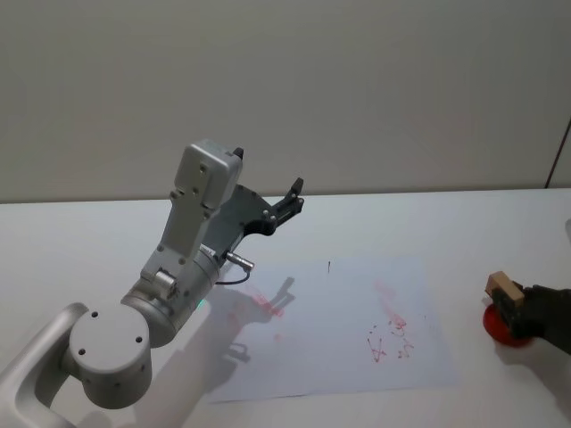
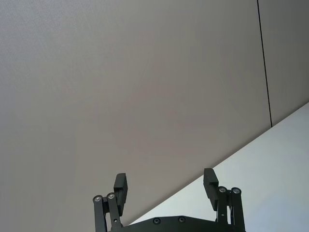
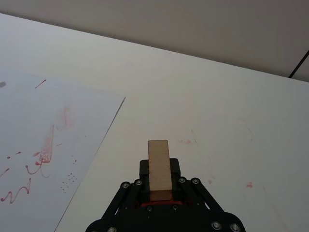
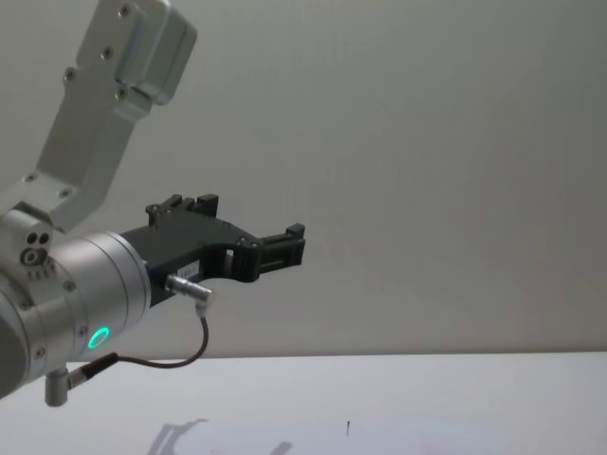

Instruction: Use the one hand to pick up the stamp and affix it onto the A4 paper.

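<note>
The stamp (image 1: 504, 287), a light-tan wooden block, stands upright at the table's right edge, off the paper. My right gripper (image 1: 520, 308) is shut on it. In the right wrist view the block (image 3: 159, 159) sits between the black fingers of the right gripper (image 3: 160, 181), with a bit of red just under it. The A4 paper (image 1: 339, 330) lies flat mid-table with red marks on it, and its edge (image 3: 48, 140) lies to one side of the stamp. My left gripper (image 1: 293, 198) is raised high above the table, open and holding nothing, aimed at the wall (image 2: 166, 186) (image 4: 285, 245).
A round red pad (image 1: 498, 326) lies on the table directly beneath the stamp. The raised left arm (image 1: 192, 241) hangs over the paper's left part and casts a shadow there. Faint red smudges (image 3: 186, 141) dot the bare tabletop near the stamp.
</note>
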You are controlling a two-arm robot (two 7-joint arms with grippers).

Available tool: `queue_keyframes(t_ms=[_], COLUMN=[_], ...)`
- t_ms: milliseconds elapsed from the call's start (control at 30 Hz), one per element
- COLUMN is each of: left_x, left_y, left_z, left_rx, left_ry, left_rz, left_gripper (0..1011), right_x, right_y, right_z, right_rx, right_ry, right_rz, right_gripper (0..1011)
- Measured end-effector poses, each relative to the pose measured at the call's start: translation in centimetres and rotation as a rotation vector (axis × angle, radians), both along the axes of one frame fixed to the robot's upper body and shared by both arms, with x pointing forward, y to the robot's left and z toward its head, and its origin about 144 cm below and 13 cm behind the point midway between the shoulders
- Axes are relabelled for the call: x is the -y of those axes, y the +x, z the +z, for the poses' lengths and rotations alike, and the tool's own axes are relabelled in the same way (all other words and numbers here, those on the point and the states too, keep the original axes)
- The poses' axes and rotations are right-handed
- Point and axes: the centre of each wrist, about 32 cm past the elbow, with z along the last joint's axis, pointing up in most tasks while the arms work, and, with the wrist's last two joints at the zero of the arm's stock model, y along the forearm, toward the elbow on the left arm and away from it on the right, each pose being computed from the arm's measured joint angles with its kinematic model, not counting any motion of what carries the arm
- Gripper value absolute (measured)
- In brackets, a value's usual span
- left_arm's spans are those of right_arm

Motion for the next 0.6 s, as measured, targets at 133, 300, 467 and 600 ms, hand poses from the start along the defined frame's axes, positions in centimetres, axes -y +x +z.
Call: queue_keyframes(t_ms=[133, 300, 467, 600], left_x=[0.00, 0.00, 0.00, 0.00], left_y=[0.00, 0.00, 0.00, 0.00], left_z=[0.00, 0.00, 0.00, 0.00], left_rx=[0.000, 0.000, 0.000, 0.000], left_ry=[0.000, 0.000, 0.000, 0.000], left_rz=[0.000, 0.000, 0.000, 0.000], left_gripper=[1001, 1001, 1001, 1001], right_x=[-0.05, -0.13, -0.16, -0.18], right_y=[-0.07, -0.24, -0.35, -0.41], right_z=[-0.03, -0.05, -0.06, -0.07], right_rx=[-0.003, -0.006, -0.009, -0.011], right_ry=[0.000, 0.000, 0.000, 0.000], right_rz=[-0.001, -0.001, -0.001, -0.001], right_gripper=[217, 217, 274, 372])
